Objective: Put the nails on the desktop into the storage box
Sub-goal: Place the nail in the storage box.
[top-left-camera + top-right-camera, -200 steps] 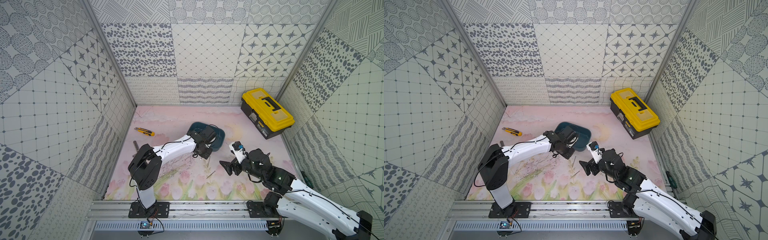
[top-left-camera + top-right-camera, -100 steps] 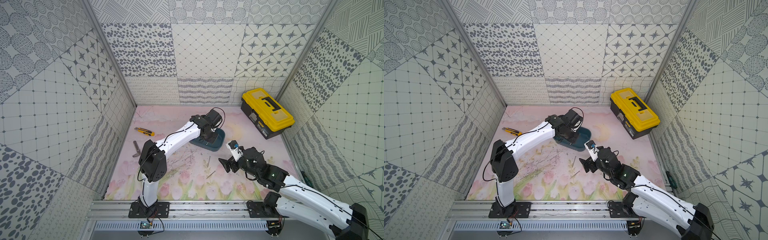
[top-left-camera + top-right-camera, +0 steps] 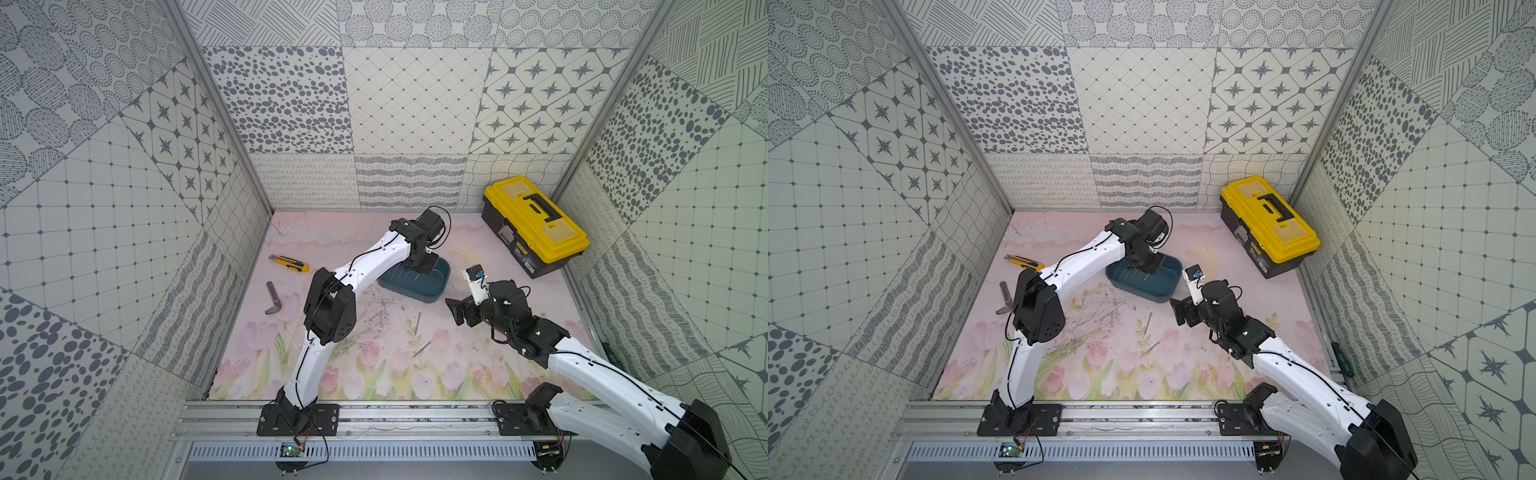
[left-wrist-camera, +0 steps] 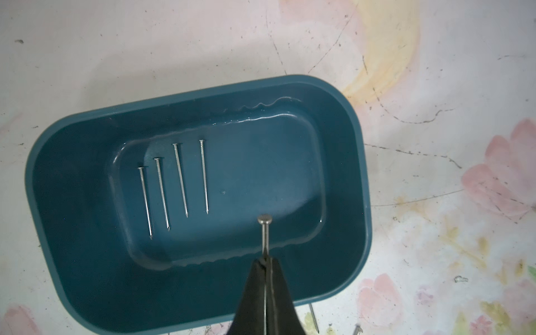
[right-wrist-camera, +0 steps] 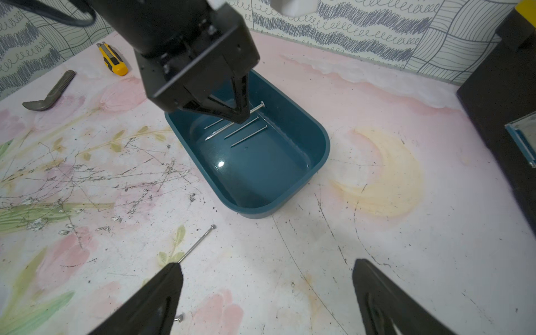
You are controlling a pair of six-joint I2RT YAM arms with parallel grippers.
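The dark teal storage box (image 3: 411,291) (image 3: 1142,291) sits mid-desktop (image 3: 374,374). My left gripper (image 4: 265,259) (image 5: 241,115) hangs over the box, shut on one nail (image 4: 264,232) (image 5: 255,108) held level, with its head sticking out past the tips. Several nails (image 4: 179,179) (image 5: 246,130) lie side by side on the box floor (image 5: 261,174). Two loose nails (image 3: 417,323) (image 3: 422,349) lie on the desktop in front of the box, also seen in the right wrist view (image 5: 197,243). My right gripper (image 5: 268,265) (image 3: 457,309) is open and empty, raised beside those nails.
A yellow-lidded black toolbox (image 3: 536,226) stands at the back right. A yellow utility knife (image 3: 289,264) and a bent grey metal bar (image 3: 272,297) lie at the left. Patterned walls close three sides. A green-handled screwdriver (image 3: 1341,359) lies outside the right wall.
My left arm rose from the desktop in front of the box and swung back over the box, carrying the nail. My right gripper shifted slightly toward the box.
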